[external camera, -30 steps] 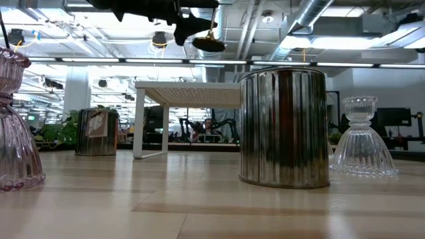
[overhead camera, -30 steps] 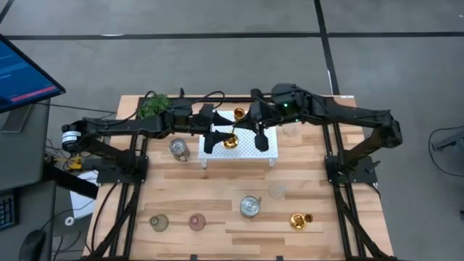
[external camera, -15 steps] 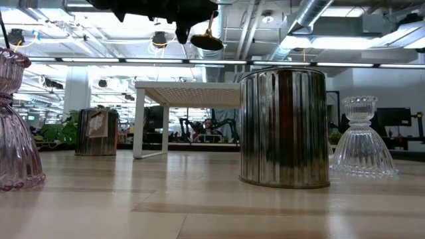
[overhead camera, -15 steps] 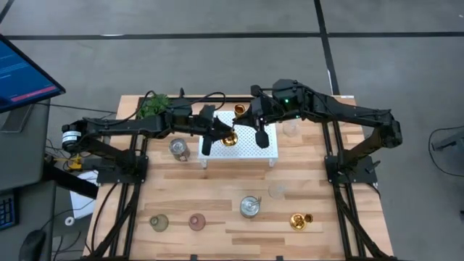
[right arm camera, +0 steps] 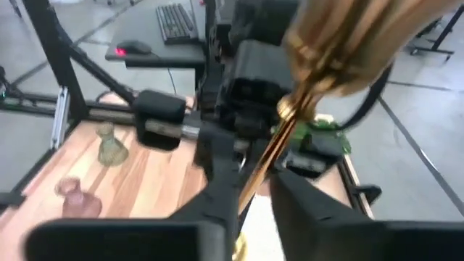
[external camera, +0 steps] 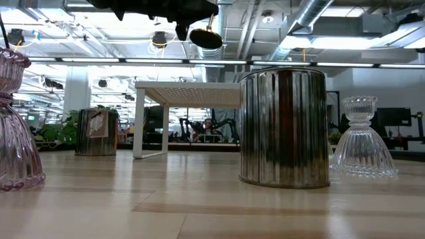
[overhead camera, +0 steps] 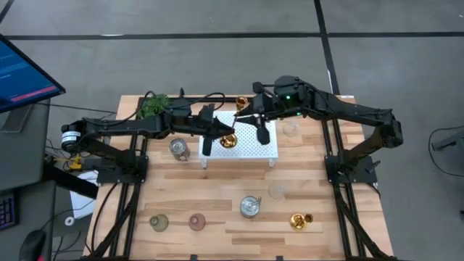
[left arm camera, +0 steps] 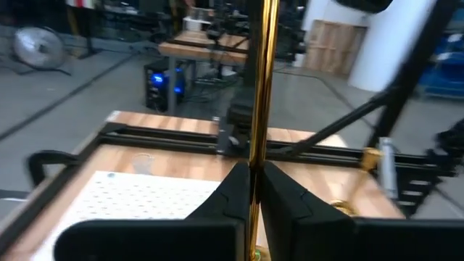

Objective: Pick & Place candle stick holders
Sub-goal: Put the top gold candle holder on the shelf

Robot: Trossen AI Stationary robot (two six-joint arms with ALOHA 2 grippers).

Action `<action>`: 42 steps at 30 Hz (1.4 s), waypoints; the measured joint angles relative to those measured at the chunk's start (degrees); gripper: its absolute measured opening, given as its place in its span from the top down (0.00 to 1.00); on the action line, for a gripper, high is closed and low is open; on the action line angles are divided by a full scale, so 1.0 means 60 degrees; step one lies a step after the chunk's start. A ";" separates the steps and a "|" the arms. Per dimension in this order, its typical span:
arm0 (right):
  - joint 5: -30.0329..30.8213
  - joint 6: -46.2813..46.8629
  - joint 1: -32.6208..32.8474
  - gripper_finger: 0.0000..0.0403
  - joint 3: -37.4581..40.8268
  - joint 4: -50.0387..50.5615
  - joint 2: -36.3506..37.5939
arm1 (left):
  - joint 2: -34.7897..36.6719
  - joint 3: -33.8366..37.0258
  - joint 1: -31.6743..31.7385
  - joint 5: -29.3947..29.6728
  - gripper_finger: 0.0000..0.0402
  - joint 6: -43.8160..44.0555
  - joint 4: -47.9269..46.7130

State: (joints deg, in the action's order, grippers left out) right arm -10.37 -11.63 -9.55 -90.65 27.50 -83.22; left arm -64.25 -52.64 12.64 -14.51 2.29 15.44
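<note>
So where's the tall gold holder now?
In the high view the tall gold holder hangs over the white stand, clamped in the left gripper.

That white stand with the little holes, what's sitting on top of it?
Nothing clearly rests on the white stand. Above it, the left claw is shut on a tall gold candle holder, with the right claw beside it. Both arms cover part of the top.
</note>
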 joint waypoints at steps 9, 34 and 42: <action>0.0610 0.0381 -0.0073 0.53 -0.0009 0.0730 0.1655 | 0.0231 0.0004 0.0007 0.2282 0.97 -0.1117 0.0011; 0.2236 0.0157 0.0405 0.68 -0.0015 0.1270 0.2915 | 0.0942 0.4083 0.1430 0.3503 0.97 -0.0802 0.4863; 0.2204 0.0196 0.0405 0.68 -0.0011 0.1206 0.2871 | -0.0137 0.4076 0.2081 0.2550 0.97 -0.0590 0.5347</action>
State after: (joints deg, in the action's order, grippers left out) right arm 2.85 -10.45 -7.11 -90.72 34.74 -65.99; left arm -65.07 -28.18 25.13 0.79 -1.26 47.52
